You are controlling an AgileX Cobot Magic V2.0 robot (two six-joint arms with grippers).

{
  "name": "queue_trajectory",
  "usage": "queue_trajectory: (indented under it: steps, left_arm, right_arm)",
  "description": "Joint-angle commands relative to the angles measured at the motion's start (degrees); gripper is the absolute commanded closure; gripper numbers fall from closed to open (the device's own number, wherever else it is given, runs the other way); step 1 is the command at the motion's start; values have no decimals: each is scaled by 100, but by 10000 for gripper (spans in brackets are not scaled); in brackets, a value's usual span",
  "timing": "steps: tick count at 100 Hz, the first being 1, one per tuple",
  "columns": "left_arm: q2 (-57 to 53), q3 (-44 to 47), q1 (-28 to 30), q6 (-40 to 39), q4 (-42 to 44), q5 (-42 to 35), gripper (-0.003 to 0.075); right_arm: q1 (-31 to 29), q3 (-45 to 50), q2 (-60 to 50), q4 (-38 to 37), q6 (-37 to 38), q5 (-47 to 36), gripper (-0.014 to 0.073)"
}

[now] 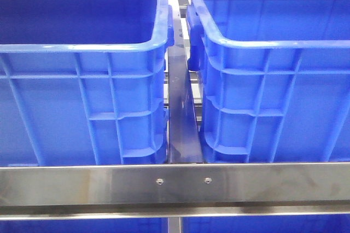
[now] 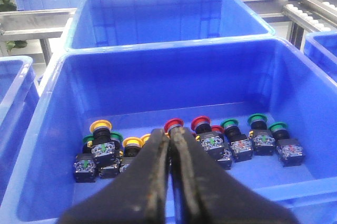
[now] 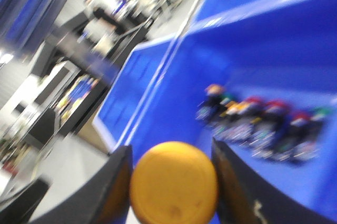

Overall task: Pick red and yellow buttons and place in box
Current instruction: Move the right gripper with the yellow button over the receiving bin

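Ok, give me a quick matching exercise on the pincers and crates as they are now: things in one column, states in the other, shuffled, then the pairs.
Things:
1. left pincer
2. right pincer
3. crate of buttons
4. far crate

States:
A. shows nothing inside
B. fingers pressed together, holding nothing
C. holds red, yellow and green-capped buttons along its floor
D. closed around a yellow button

Pairs: 1-B, 2-D, 3-C, 4-A
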Motion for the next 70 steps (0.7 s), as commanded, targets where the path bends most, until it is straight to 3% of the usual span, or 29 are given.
queue_trajectory:
  steps: [1,16,36,70]
  left_arm:
    - [55,-135,13,-63,-36,-486,739]
    - [55,-135,13,-63,-36,-486,739]
    - [55,-135,13,-63,-36,-486,739]
    - [55,-135,13,-63,-36,-486,739]
  right_arm:
    - [-436,-199,-162,456,-78,189,538]
    - [-1118,-199,-162,456,-78,3,538]
    - [-1756,-193,-96,450,-78,-909,538]
    - [-2013,-199,857,450,-82,-2092,538]
